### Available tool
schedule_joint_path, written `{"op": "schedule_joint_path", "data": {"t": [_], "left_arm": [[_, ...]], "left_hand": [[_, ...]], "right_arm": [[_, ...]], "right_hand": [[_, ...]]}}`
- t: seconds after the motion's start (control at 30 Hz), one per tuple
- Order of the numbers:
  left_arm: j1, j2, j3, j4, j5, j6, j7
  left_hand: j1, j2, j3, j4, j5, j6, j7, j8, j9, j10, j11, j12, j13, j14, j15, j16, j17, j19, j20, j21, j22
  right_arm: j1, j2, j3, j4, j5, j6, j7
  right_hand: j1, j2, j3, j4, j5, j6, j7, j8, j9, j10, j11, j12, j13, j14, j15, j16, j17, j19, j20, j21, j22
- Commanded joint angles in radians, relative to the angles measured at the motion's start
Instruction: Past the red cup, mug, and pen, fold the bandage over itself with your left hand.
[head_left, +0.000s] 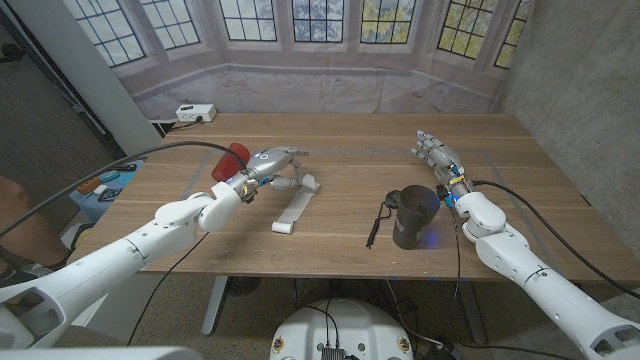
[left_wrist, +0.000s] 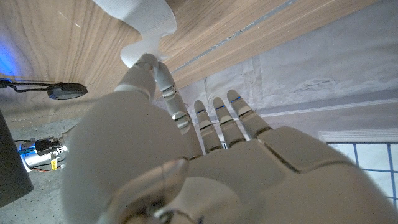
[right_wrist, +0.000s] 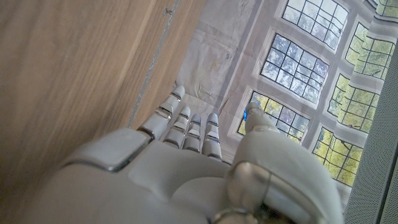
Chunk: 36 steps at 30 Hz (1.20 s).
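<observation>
A white bandage (head_left: 295, 207) lies as a strip on the wooden table (head_left: 340, 140), left of the middle. My left hand (head_left: 270, 165) reaches over its far end. In the left wrist view, thumb and a finger of that hand (left_wrist: 186, 162) meet on the bandage's (left_wrist: 142, 22) raised end and pinch it. The red cup (head_left: 236, 157) lies on its side just behind my left wrist. A dark mug (head_left: 413, 215) stands right of the middle, with the black pen (head_left: 375, 226) lying beside it. My right hand (head_left: 436, 153) stands beyond the mug with straight fingers and holds nothing.
A white power box (head_left: 195, 113) sits on the table's far left corner. A person's leg (head_left: 15, 215) shows at the left edge, beside a blue object (head_left: 112, 186). Faint tape lines cross the tabletop near my right hand.
</observation>
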<state>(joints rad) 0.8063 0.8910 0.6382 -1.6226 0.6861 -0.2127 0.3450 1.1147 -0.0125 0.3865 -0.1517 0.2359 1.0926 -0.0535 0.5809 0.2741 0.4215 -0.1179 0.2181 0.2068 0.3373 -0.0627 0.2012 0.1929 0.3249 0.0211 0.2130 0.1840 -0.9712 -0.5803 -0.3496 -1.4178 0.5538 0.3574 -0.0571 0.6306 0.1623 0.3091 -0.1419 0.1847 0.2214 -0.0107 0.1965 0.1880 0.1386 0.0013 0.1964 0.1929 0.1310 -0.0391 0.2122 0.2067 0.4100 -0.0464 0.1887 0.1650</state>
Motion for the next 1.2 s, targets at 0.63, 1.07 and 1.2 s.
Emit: {"op": "schedule_joint_path", "data": {"t": [0.63,1.07,1.2], "left_arm": [[0.094,0.054,-0.059,-0.079,-0.027,0.012,-0.023],[0.107,0.070,-0.077,-0.071,-0.044,-0.008,-0.028],[0.108,0.068,-0.076,-0.066,-0.046,-0.014,-0.030]], "left_hand": [[-0.010,0.003,0.007,0.001,0.006,0.005,-0.010,0.015,0.043,0.004,-0.004,-0.002,0.005,0.000,-0.005,-0.004,0.003,-0.034,-0.015,-0.011,0.002],[-0.011,0.003,0.009,0.001,0.006,0.003,-0.013,0.019,0.045,0.004,-0.006,-0.002,0.005,-0.002,-0.006,-0.004,0.003,-0.037,-0.018,-0.011,0.002],[-0.012,0.003,0.010,0.002,0.006,0.002,-0.011,0.021,0.046,0.004,-0.006,-0.002,0.006,-0.002,-0.006,-0.005,0.003,-0.038,-0.017,-0.011,0.002]], "right_arm": [[-0.034,-0.007,0.006,-0.020,0.003,-0.007,-0.018],[-0.018,0.002,-0.006,-0.020,-0.007,-0.020,-0.024],[-0.019,0.003,-0.007,-0.023,-0.007,-0.022,-0.026]], "right_hand": [[0.010,0.004,0.006,0.002,-0.002,0.010,0.002,-0.002,0.002,0.005,0.006,0.003,0.003,0.007,-0.029,0.009,0.003,0.013,-0.046,0.002,0.003],[0.010,0.004,0.006,0.002,-0.002,0.010,0.002,-0.003,0.002,0.005,0.006,0.003,0.003,0.007,-0.028,0.009,0.003,0.013,-0.046,0.002,0.003],[0.010,0.004,0.006,0.002,-0.002,0.010,0.002,-0.003,0.002,0.006,0.006,0.004,0.003,0.007,-0.028,0.009,0.003,0.013,-0.045,0.002,0.003]]}}
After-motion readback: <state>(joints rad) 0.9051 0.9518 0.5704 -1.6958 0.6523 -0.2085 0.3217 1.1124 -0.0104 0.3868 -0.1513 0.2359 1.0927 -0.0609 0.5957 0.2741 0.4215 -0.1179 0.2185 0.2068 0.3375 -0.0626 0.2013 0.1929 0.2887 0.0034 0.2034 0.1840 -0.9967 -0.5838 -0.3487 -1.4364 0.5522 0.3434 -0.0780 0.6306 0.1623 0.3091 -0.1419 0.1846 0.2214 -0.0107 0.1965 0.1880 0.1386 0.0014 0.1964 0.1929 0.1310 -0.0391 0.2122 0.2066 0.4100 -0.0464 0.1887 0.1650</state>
